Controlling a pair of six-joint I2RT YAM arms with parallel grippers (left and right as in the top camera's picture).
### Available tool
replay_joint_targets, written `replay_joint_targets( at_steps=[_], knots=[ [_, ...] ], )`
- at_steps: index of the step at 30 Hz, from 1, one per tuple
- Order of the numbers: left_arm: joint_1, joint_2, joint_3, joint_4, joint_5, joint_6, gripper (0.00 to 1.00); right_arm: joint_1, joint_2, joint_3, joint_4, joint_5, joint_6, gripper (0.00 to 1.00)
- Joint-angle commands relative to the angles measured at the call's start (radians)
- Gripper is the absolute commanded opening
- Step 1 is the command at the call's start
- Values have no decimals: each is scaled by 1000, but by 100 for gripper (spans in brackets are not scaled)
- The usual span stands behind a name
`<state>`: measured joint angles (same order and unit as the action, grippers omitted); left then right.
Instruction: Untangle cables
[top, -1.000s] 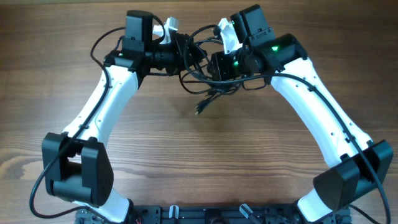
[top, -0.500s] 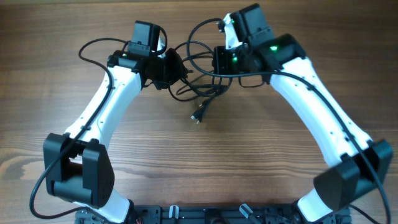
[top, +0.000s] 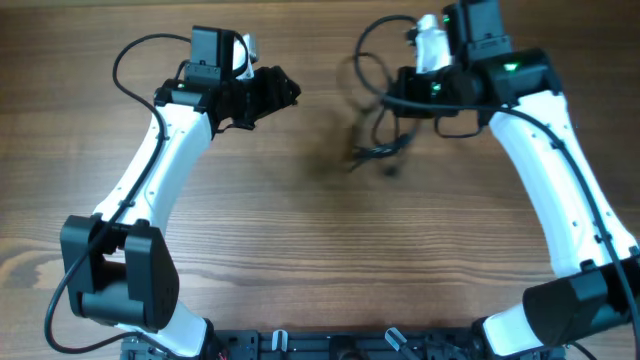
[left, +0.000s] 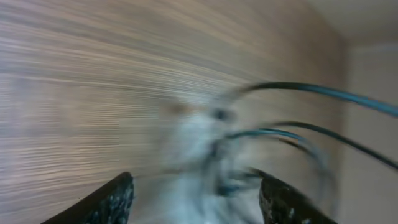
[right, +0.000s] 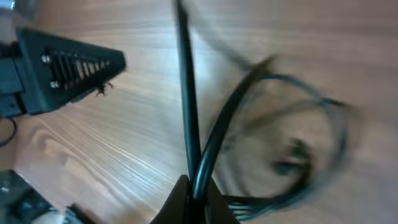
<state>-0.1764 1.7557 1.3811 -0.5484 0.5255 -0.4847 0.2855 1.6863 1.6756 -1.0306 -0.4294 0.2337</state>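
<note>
The cables (top: 374, 150) are a thin black bundle dangling from my right gripper (top: 393, 88) at the back right, blurred by motion, with one loop arching up beside the gripper. In the right wrist view the jaws (right: 198, 190) are shut on two crossing strands of the cables (right: 186, 93), and the rest of the bundle is smeared behind them. My left gripper (top: 283, 88) stands open at the back left, well apart from the bundle. Its fingers (left: 115, 202) have nothing between them, and the cables (left: 298, 134) show blurred ahead of it.
Bare wooden table (top: 300, 250) lies all around. The left gripper's black body (right: 62, 68) appears at the upper left of the right wrist view. Thicker black arm wires loop over both arms. The arm bases sit at the front edge.
The left gripper opened, let go of the cables and drew away to the left. The right gripper closed on the bundle and carried it right, and it now swings.
</note>
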Motion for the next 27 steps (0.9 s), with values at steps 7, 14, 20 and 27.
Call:
replay_joint_targets(
  at_steps=[7, 14, 20, 27],
  knots=[
    [-4, 6, -3, -25, 57, -85, 71, 2, 201, -7, 142, 214, 126, 100],
    [-53, 8, -3, -184, -27, 111, 62, -110, 89, -7, -12, 160, 33, 100],
    [-138, 12, -94, -274, -149, -53, 44, -109, 75, -7, -82, 160, 9, 100],
    [-269, 12, -253, -115, -219, -360, 35, -108, 75, -7, -81, 160, 10, 100]
  ],
)
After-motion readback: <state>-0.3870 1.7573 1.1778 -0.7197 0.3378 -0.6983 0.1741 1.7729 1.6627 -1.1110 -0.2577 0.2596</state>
